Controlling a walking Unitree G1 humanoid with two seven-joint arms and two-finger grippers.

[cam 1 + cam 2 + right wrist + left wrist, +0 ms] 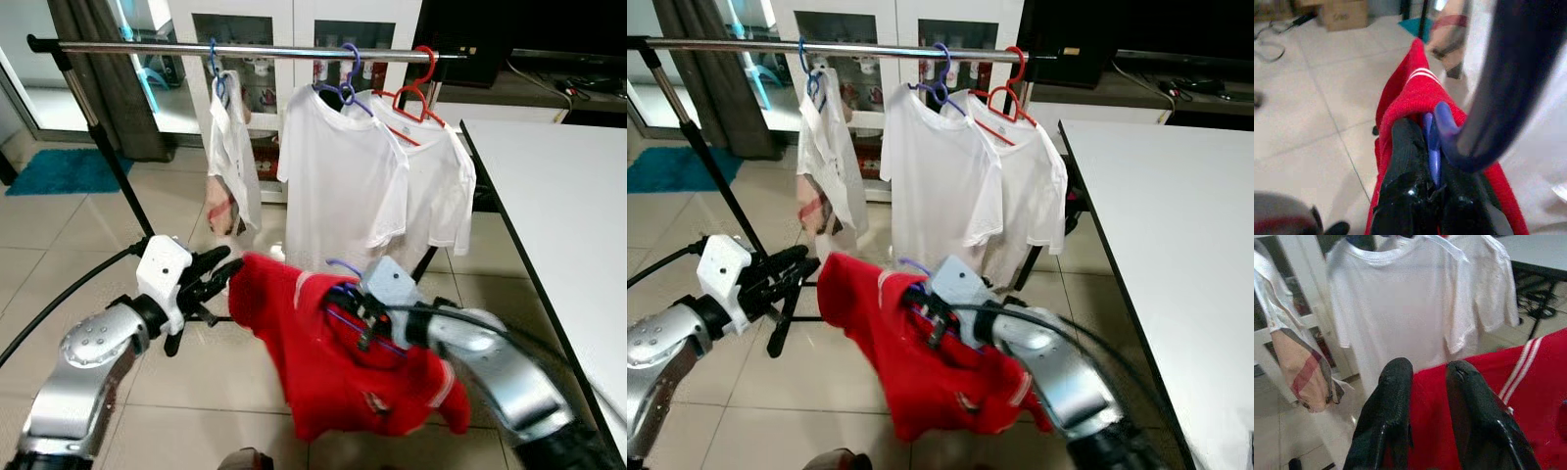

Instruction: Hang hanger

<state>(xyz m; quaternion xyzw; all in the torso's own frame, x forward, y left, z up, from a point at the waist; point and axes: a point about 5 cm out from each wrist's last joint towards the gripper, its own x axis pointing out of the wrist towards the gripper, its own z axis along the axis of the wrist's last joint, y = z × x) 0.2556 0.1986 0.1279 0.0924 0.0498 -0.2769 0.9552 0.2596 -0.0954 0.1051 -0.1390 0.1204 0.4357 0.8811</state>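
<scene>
Both silver arms reach forward at chest height before the clothes rail [245, 48]. The right gripper [1425, 147] comes in from the lower right, its fingers clamped together on the purple hanger [1437, 127] that carries a red shirt [333, 362]; the shirt hangs low between the two arms, below the rail and not yet on it. The left gripper [217, 274] is bent inward from the left, its two black fingers [1393, 401] slightly apart, with the shirt's left edge lying at and behind their tips; whether they pinch the cloth cannot be told. On the rail hang three garments on three hangers: a white and plaid piece [227, 157] on a blue hanger [214, 61], a white T-shirt [338, 176] on a purple one, and another white T-shirt [441, 186] on a red hanger [416, 88]. A white tabletop [558, 215] stands to the right.
</scene>
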